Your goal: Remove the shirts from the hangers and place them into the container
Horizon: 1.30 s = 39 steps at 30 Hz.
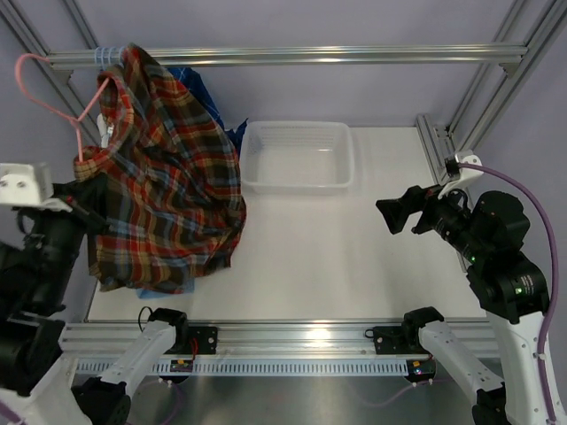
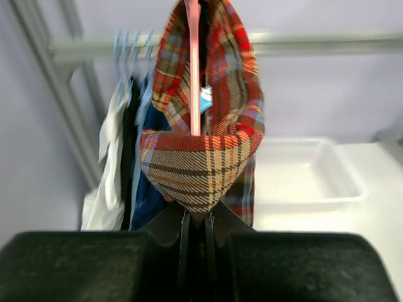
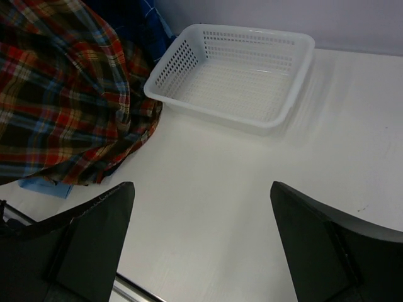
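Left tool (image 2: 196, 220) up close, fingers pressed together and pinching a fold of the red-orange-navy plaid cloth shirt (image 1: 168, 204). The shirt hangs below the aluminium rail (image 1: 310, 56), the thin pink wire hanger (image 1: 49, 97) sticks out at its upper left, and its lower part is draped onto the white table (image 1: 337, 257). Just right of the shirt, the shallow white perforated plastic basket (image 1: 299, 188) sits at the back of the table, and far right the right tool (image 1: 396, 212) hovers with jaws spread wide, well apart from both.
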Motion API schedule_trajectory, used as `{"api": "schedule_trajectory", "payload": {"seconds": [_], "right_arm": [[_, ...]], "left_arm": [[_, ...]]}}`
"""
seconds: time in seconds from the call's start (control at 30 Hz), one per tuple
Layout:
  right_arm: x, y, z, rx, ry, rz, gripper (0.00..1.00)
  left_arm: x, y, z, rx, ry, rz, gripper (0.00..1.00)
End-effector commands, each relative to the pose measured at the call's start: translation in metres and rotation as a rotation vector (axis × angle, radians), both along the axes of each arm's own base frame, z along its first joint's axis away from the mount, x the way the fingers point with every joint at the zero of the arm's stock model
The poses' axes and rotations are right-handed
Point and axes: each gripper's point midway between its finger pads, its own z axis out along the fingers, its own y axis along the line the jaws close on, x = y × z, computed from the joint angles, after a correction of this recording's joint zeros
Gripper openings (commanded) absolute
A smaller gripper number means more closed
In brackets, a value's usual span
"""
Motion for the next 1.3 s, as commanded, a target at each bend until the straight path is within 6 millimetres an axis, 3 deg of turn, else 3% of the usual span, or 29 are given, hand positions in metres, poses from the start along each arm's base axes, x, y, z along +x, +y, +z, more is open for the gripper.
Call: {"api": "schedule_trajectory", "payload": {"seconds": [0.0, 0.03, 0.1, 0.13, 0.2, 0.33, 0.37, 0.47, 0.5, 0.57, 0.6, 0.8, 0.9, 0.97, 1.13, 1.27], "right_arm": [[-0.001, 0.012, 0.035, 0.083, -0.082, 0.049, 0.99], [-0.001, 0.013, 0.036, 0.095, -0.079, 0.049, 0.99], [0.0, 0.014, 0.038, 0.104, -0.075, 0.046, 0.99], [-0.001, 0.013, 0.042, 0.107, -0.082, 0.043, 1.0], [-0.002, 0.012, 0.042, 0.103, -0.081, 0.039, 1.0], [-0.009, 0.011, 0.041, 0.068, -0.113, 0.064, 0.99], [-0.013, 0.011, 0.042, 0.058, -0.126, 0.073, 0.99], [-0.017, 0.009, 0.038, 0.027, -0.134, 0.081, 0.99], [-0.017, 0.01, 0.037, 0.017, -0.135, 0.092, 1.0], [-0.017, 0.013, 0.028, 0.007, -0.119, 0.117, 0.99], [-0.019, 0.018, 0.025, 0.004, -0.115, 0.147, 0.99], [-0.008, 0.027, -0.005, 0.016, -0.036, 0.177, 0.99], [0.006, 0.027, -0.014, 0.039, 0.0, 0.14, 0.99], [0.014, 0.031, -0.02, 0.054, 0.035, 0.139, 0.98], [0.009, 0.048, -0.016, 0.062, 0.021, 0.253, 0.88], [0.0, 0.061, -0.018, 0.067, 0.018, 0.354, 0.8]], "left_arm": [[-0.045, -0.032, 0.104, 0.014, -0.356, -0.231, 0.0], [-0.062, -0.045, 0.117, 0.031, -0.397, -0.319, 0.0], [-0.062, -0.063, 0.118, 0.044, -0.393, -0.43, 0.0], [-0.065, -0.078, 0.115, 0.061, -0.387, -0.521, 0.0], [-0.054, -0.098, 0.092, 0.075, -0.311, -0.63, 0.0], [-0.034, -0.143, 0.028, 0.048, -0.091, -0.904, 0.0], [-0.019, -0.15, 0.001, 0.022, -0.001, -0.932, 0.0], [-0.008, -0.162, -0.03, -0.004, 0.063, -0.994, 0.0], [0.004, -0.167, -0.053, -0.014, 0.108, -1.0, 0.0], [0.008, -0.179, -0.074, -0.028, 0.147, -1.037, 0.0], [0.016, -0.188, -0.093, -0.034, 0.179, -1.05, 0.0], [0.019, -0.264, -0.163, 0.021, 0.29, -1.103, 0.0], [0.028, -0.285, -0.176, 0.019, 0.299, -1.056, 0.0], [0.021, -0.298, -0.186, 0.042, 0.309, -1.069, 0.0], [0.02, -0.319, -0.197, 0.091, 0.32, -1.085, 0.0], [0.024, -0.325, -0.188, 0.091, 0.305, -1.086, 0.0]]}}
